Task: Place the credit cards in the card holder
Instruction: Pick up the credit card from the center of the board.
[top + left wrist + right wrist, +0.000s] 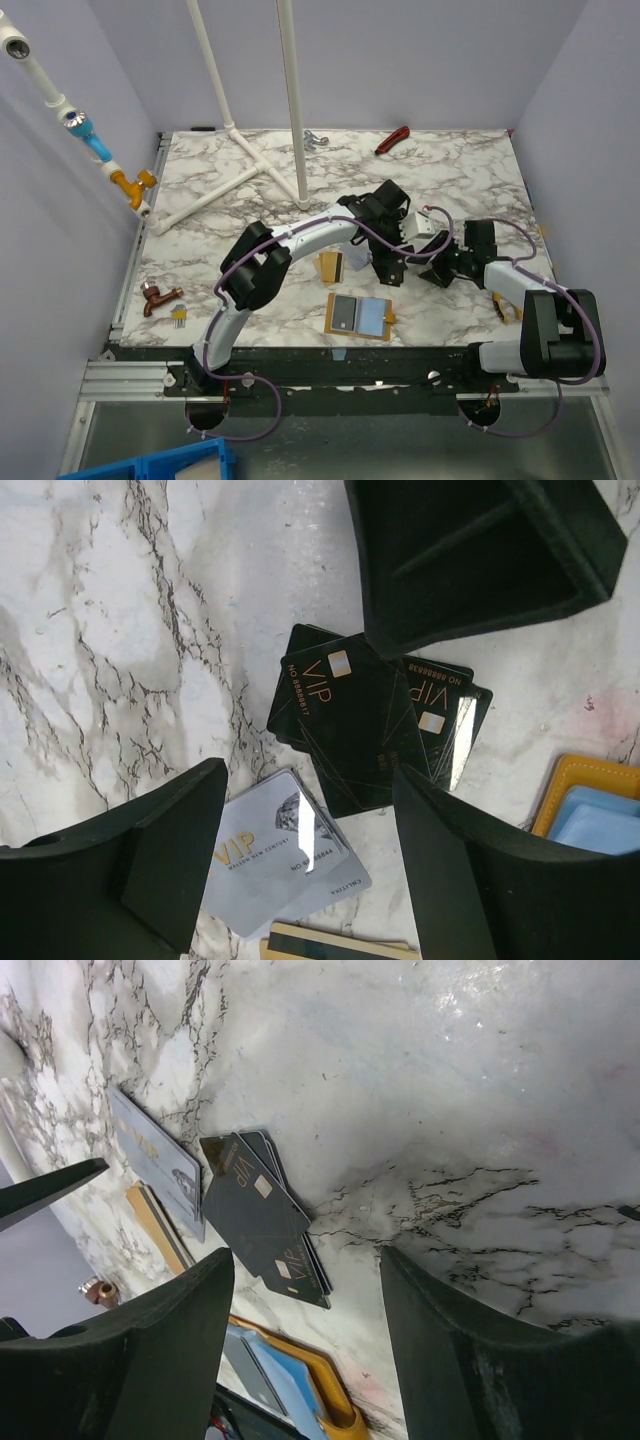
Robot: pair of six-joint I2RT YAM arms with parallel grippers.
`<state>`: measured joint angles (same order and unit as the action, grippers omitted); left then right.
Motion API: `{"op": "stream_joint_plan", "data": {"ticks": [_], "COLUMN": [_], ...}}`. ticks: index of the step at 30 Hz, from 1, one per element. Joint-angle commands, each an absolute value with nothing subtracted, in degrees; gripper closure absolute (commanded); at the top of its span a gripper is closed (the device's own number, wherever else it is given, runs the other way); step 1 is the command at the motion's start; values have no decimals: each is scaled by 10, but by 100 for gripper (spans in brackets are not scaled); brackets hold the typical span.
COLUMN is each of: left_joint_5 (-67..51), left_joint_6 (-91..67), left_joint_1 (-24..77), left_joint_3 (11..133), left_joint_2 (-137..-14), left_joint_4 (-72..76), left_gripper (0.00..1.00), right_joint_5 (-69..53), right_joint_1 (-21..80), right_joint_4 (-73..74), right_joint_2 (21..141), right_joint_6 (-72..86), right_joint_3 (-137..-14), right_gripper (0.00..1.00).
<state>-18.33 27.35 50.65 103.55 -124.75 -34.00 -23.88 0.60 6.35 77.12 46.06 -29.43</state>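
Both my left gripper (300,860) and right gripper (305,1350) hang released above the black cards (365,725); the card holder (358,316) lies near. I judge picking is next: pinch one thin edge.

Marble table (470,180) carries cards (350,720), card holder (358,316).

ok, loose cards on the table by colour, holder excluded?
black cards: 2 at least (stacked, more edges underneath)
grey cards: 2
gold cards: 2 at least
Total: 6 at least
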Motion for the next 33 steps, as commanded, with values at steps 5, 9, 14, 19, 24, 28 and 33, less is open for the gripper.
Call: {"op": "stream_joint_plan", "data": {"ticks": [5, 9, 14, 19, 24, 28, 33], "left_joint_5": [-169, -157, -146, -111, -95, -87, -75], "left_joint_6": [217, 205, 203, 196, 199, 207, 232], "left_joint_1": [504, 504, 502, 503, 504, 509, 521], "left_joint_3": [1029, 992, 961, 988, 997, 1009, 1018], "left_joint_2": [-1267, -1252, -1237, -1251, -1257, -1263, -1269], "left_joint_4": [-316, -294, -276, -308, -317, -328, -346], "left_gripper": [40, 45, 55, 64, 65, 67, 68], "right_joint_5": [-260, -255, -257, -265, -275, -288, -302], "right_joint_1": [4, 4, 4, 4, 4, 4, 4], "right_joint_4": [56, 55, 49, 39, 23, 5, -31], "right_joint_2": [773, 778, 782, 789, 792, 792, 799], "right_joint_6": [460, 462, 466, 472, 481, 485, 493], "right_joint_3": [-274, -276, -280, -286, -288, -284, -274], "right_gripper": [40, 41, 42, 42, 42, 42, 44]}}
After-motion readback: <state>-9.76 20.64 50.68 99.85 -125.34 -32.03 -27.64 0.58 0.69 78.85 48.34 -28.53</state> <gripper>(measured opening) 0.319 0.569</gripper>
